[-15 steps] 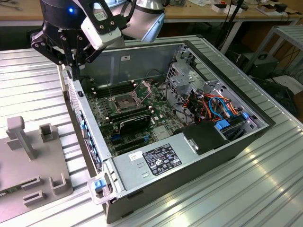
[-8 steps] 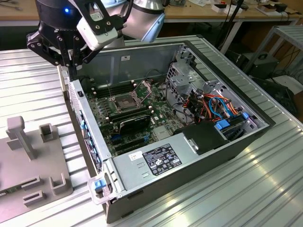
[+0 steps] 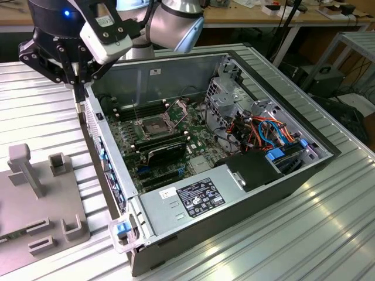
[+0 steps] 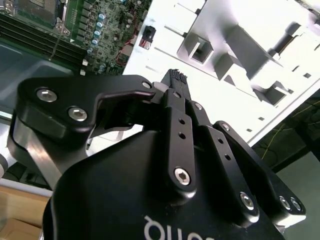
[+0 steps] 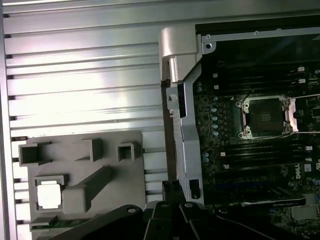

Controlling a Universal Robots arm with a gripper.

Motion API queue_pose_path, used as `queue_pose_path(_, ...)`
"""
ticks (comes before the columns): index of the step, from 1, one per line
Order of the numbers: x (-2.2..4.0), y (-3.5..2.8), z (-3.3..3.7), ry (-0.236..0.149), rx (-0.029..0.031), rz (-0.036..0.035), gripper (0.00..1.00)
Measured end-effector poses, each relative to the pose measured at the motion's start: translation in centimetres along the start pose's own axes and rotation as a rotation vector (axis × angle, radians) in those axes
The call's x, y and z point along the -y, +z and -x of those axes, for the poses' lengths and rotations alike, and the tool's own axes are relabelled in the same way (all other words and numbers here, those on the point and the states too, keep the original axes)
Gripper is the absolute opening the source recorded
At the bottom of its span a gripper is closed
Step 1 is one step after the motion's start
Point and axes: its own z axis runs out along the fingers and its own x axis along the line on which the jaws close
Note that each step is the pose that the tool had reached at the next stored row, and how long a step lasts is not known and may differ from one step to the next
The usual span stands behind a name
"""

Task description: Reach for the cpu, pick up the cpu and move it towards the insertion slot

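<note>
In the exterior view we see the hand [image 3: 79, 98] hanging over the table [image 3: 41, 99], just beside the outer wall of the open computer case [image 3: 246, 202]. The insertion slot [image 3: 151, 126] sits on the motherboard inside, and a grey fixture [image 3: 41, 199] lies on the table nearby.

In the second wrist view the hand's fingers seem pressed together with nothing between them, though the angle is poor.

In the first wrist view the cpu [image 5: 49, 195] lies in a square pocket of the fixture, well apart from the hand. The hand hangs between the fixture and the case wall. The insertion slot lies beyond that wall, far from the cpu.
</note>
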Motion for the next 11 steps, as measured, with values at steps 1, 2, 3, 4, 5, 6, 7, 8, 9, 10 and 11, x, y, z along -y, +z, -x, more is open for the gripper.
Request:
queue_pose_path(1, 0.02, 0.00, -0.25, 0.000, -0.0005, 0.0000, 0.11)
queue_pose_path(2, 0.04, 0.01, -0.51, 0.000, -0.0011, -0.0001, 0.11)
queue_pose_path(3, 0.05, 0.01, -0.66, 0.000, -0.0013, -0.0002, 0.11)
queue_pose_path(4, 0.07, 0.01, -0.82, 0.000, -0.0015, -0.0002, 0.11)
queue_pose_path(5, 0.09, 0.02, -1.03, 0.000, -0.0017, -0.0001, 0.11)
queue_pose_path(6, 0.12, 0.02, -1.20, 0.000, -0.0018, -0.0002, 0.11)
queue_pose_path(7, 0.20, 0.02, -1.41, 0.000, -0.0017, -0.0001, 0.11)
queue_pose_path(8, 0.31, 0.02, -1.59, 0.000, -0.0018, -0.0001, 0.11)
queue_pose_path(9, 0.40, 0.01, -1.70, 0.000, -0.0018, -0.0002, 0.11)
queue_pose_path(10, 0.48, 0.01, -1.79, 0.000, -0.0018, -0.0002, 0.11)
queue_pose_path(11, 0.60, 0.01, -1.92, 0.000, -0.0018, -0.0001, 0.11)
